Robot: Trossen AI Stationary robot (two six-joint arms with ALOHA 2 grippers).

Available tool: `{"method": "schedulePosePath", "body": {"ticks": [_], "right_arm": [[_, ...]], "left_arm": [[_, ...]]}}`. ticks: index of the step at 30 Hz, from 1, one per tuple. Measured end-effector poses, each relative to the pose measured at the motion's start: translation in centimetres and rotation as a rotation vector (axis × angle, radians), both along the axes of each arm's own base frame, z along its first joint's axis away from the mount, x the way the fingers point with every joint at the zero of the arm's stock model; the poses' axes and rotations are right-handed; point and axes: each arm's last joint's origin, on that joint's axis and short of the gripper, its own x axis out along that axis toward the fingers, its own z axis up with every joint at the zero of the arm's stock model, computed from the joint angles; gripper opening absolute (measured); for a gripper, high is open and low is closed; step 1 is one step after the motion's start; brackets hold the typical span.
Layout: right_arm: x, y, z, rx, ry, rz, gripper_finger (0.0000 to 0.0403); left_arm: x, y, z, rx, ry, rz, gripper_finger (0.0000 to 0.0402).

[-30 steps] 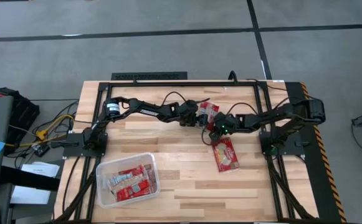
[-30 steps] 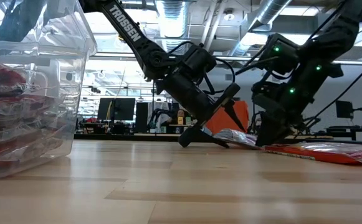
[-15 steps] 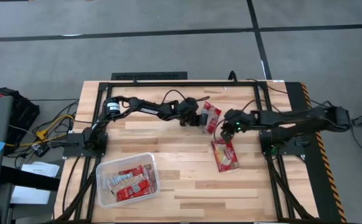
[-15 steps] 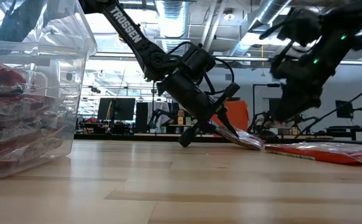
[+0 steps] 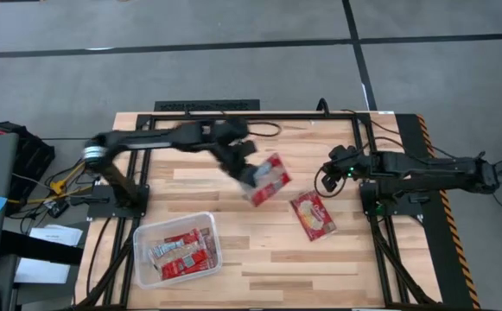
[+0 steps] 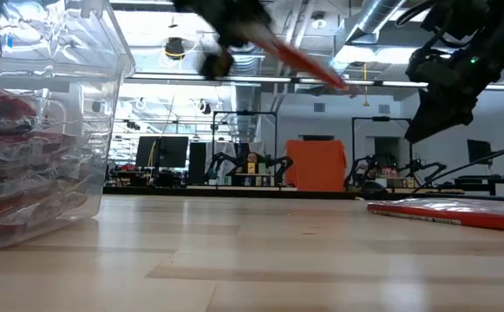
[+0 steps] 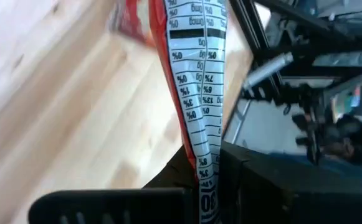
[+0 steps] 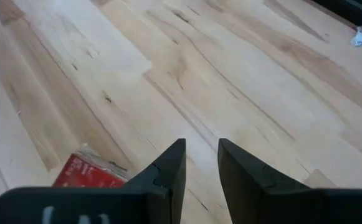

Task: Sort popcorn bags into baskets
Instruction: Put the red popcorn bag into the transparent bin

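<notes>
A: High view has your left gripper (image 5: 249,175) clamped on a flat red popcorn bag (image 5: 267,179), airborne, well apart from the clear shallow plastic tub (image 5: 213,244).

B: It's pinched at one edge; swing hard and it could slip out.

A: Tub holds several red bags (image 5: 184,252). Another bag (image 5: 313,214) lies beyond it, near your right gripper (image 5: 326,180), fingers slightly parted, empty.

A wooden table (image 5: 259,259) is seen. One popcorn bag (image 5: 312,215) is laid flat on it, near the right gripper (image 5: 327,179); a clear basket (image 5: 177,249) is set well apart.
</notes>
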Motion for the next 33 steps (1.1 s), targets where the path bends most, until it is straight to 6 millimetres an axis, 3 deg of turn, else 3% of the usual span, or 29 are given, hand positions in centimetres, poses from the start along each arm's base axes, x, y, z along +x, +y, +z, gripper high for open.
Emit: {"method": "schedulePosePath", "body": {"ticks": [3,8,13,18,25,33], "right_arm": [[0.0,0.0,0.0,-0.001,0.005,0.002,0.0118],[0.2,0.0,-0.3,-0.013,0.032,0.019,0.0118],[0.7,-0.1,-0.7,-0.018,0.065,0.031,0.0118],[1.4,-0.2,-1.0,-0.020,0.079,0.038,0.0118],[2.0,-0.3,-1.7,-0.012,0.112,0.041,0.0118],[2.3,-0.4,-2.2,-0.003,0.149,0.044,0.0118]], "left_arm": [[-4.4,-2.9,3.8,0.047,0.050,0.002,0.0007],[-10.1,-8.3,6.6,0.038,0.187,0.061,0.0007],[-15.0,-13.0,7.8,0.019,0.296,0.091,0.0007],[-19.0,-15.9,8.5,0.026,0.293,0.100,0.0007],[-22.1,-18.9,6.6,0.051,0.347,-0.009,0.0007],[-21.1,-20.9,2.7,0.050,0.316,-0.186,0.0012]]}}
